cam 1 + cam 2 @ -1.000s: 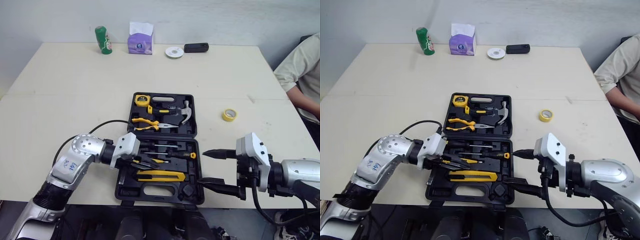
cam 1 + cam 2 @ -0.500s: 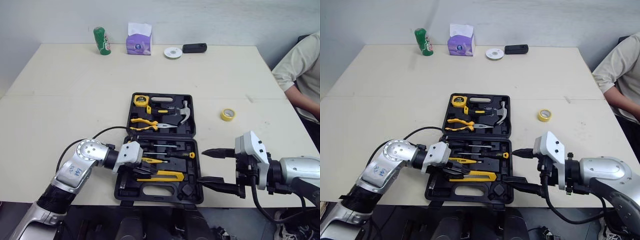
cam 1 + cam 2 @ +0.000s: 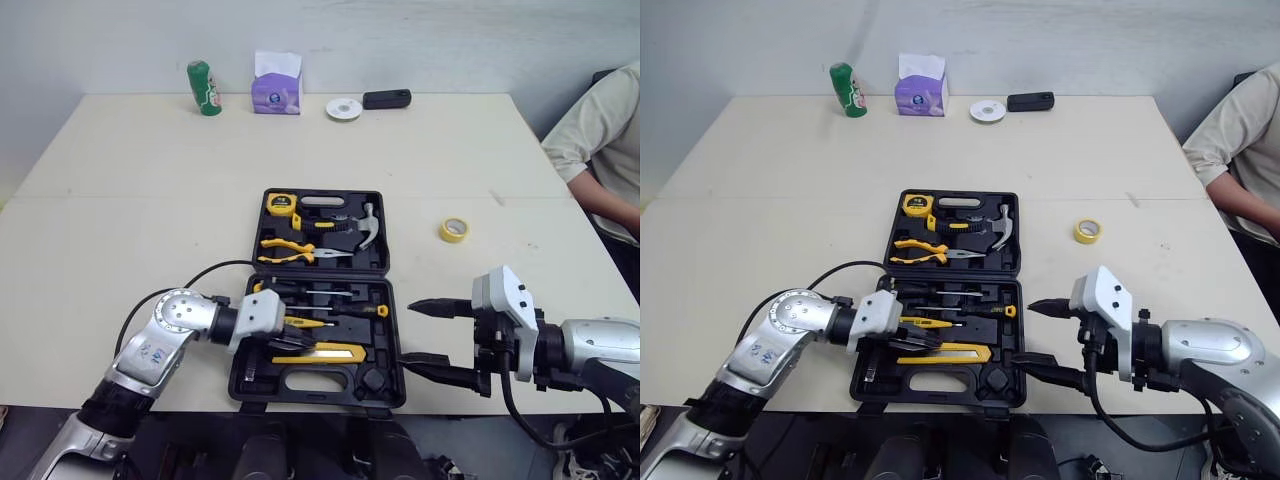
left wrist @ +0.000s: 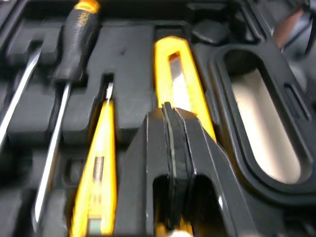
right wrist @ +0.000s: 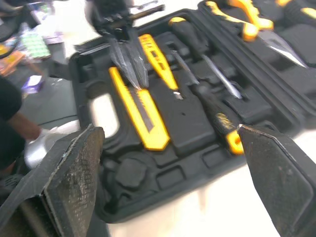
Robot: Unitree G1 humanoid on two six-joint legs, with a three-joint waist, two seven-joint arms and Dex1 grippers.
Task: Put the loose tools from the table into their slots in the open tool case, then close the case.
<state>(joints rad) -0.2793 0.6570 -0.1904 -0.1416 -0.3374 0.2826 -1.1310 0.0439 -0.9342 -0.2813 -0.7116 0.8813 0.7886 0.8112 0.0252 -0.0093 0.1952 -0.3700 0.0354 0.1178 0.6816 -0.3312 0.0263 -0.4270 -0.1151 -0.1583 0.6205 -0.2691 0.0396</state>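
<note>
Bright, soft, even room light. The open black plastic tool case (image 3: 385, 262) throws a thin, soft-edged shadow; the cream table (image 3: 150, 180) around it glows evenly.

The case (image 3: 388, 340) was matt black moulded plastic. The hammer (image 3: 371, 226) head shone like polished metal. The knife (image 3: 310, 352) looked glossy yellow plastic, the tabletop (image 3: 130, 200) smooth and matt.

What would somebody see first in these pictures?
The open black tool case in the middle of the table. The left claw is shut and points down at the yellow knife in the case's near half, while the right claw gapes wide open beside the case's right edge.
</note>
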